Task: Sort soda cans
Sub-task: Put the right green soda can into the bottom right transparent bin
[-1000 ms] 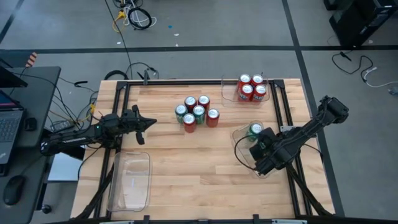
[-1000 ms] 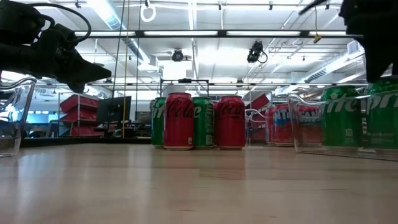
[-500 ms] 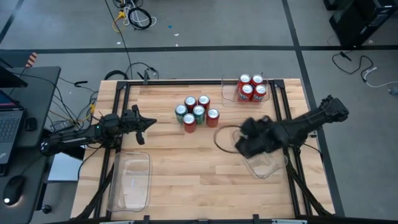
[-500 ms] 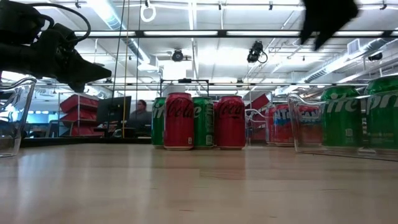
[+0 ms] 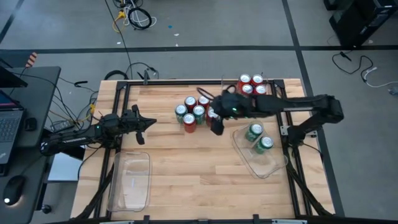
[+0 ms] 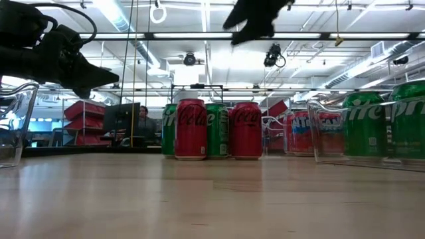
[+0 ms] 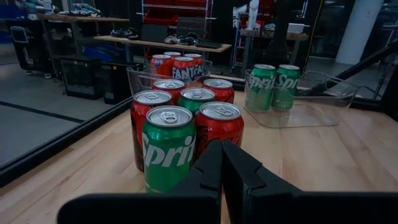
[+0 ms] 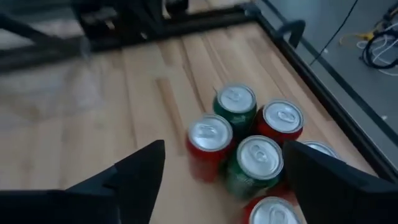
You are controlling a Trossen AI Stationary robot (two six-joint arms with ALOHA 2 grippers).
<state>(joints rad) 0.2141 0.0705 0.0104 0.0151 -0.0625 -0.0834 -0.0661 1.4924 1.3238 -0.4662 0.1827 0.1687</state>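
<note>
Several soda cans, red and green, stand upright in a cluster (image 5: 194, 111) at the table's far middle, also in the low view (image 6: 209, 129) and the left wrist view (image 7: 183, 124). My right gripper (image 5: 216, 123) hovers open above the cluster's right side, high over it in the low view (image 6: 255, 23); in its wrist view the cans (image 8: 249, 143) show between its spread fingers (image 8: 134, 171). Two green cans (image 5: 259, 137) stand in a clear bin (image 5: 268, 165) at the right. My left gripper (image 5: 147, 123) waits shut at the left, level, pointing at the cluster (image 7: 221, 163).
A clear bin (image 5: 227, 93) at the far right corner holds several red cans (image 5: 252, 87). Another clear bin (image 5: 130, 180) lies at the near left with nothing in it. Bare wood spans the near middle. Black frame rails (image 5: 292, 118) run along the table's sides.
My right gripper has swung from the right-hand bin toward the table's left and far edge, rising and turning, and now hangs over the cluster. Two green cans now show in that bin where the gripper stood before.
</note>
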